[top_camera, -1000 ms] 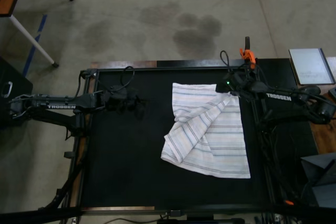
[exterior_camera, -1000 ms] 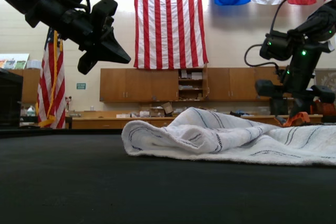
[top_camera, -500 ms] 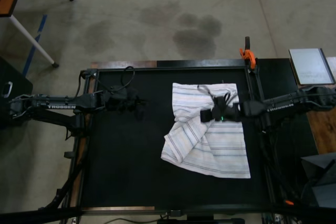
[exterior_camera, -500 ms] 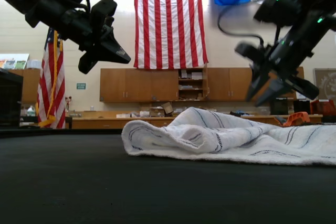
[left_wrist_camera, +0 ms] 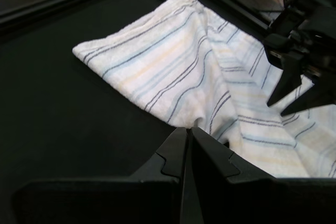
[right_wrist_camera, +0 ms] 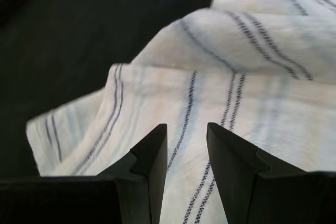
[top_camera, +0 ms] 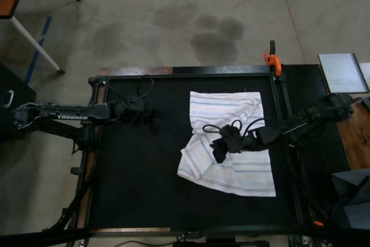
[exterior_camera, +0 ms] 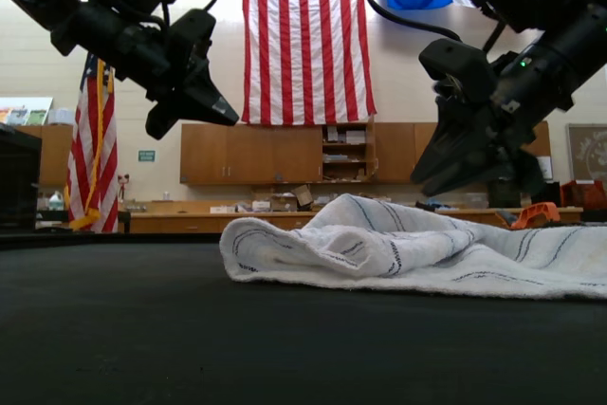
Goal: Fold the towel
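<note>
The large white rectangular cloth towel, striped lengthwise in thin grey, dark and pale blue lines, lay on the black mat-covered table, toward the top view's right half. It was not flat — one portion was folded diagonally over the rest, leaving a raised ridge visible in the exterior view.

The right gripper hung above the middle of the towel, near the folded edge. In the right wrist view its black fingers stood apart with striped cloth showing in the gap between them; nothing was grasped.

The left gripper was held above bare mat, well apart from the towel, on the top view's left. Its fingers were pressed together, grasping nothing — the left wrist view showed them closed tip to tip, with the towel beyond.

An orange clamp sat at the table's far edge.
</note>
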Motion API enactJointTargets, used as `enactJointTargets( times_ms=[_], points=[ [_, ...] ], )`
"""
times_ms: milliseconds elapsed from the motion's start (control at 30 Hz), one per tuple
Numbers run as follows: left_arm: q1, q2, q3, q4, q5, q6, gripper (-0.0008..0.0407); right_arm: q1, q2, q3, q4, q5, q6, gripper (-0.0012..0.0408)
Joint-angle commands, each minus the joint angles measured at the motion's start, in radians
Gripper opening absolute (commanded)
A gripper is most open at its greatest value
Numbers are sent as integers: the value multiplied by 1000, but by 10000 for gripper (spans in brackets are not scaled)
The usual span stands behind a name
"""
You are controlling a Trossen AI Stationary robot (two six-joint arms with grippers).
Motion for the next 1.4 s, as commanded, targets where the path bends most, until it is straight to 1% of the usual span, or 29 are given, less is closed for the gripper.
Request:
enactJointTargets(
  times_ms=[0,100,200,367,433,533,567,767,867,967,1000,1100,1200,1367],
  points=[
    [0,6,0,1,0,1,11,-14,15,24,-14,-19,-95,98],
    [0,8,0,2,0,9,11,-16,29,61,-58,-28,-277,98],
    [0,4,0,2,0,19,11,-23,48,109,-138,-28,-439,98],
    [0,3,0,10,0,35,11,-65,109,193,-276,-29,-592,101],
    [0,3,0,9,0,35,11,-92,137,225,-302,-43,-619,110],
    [0,3,0,9,0,35,11,-137,186,272,-312,-122,-648,127],
    [0,3,0,9,0,35,11,-150,201,288,-318,-139,-652,132],
    [0,3,0,9,0,35,11,-186,268,369,-362,-164,-708,147],
    [0,3,0,8,0,35,11,-198,275,378,-366,-218,-720,148],
    [0,3,0,9,0,35,11,-201,274,386,-397,-281,-723,148],
    [0,3,0,8,0,35,11,-201,274,388,-408,-290,-729,148],
    [0,3,0,9,0,35,11,-201,274,386,-420,-291,-740,148],
    [0,3,0,8,0,35,11,-201,274,379,-422,-336,-743,148],
    [0,3,0,8,0,35,11,-201,274,378,-436,-338,-743,147]
  ],
)
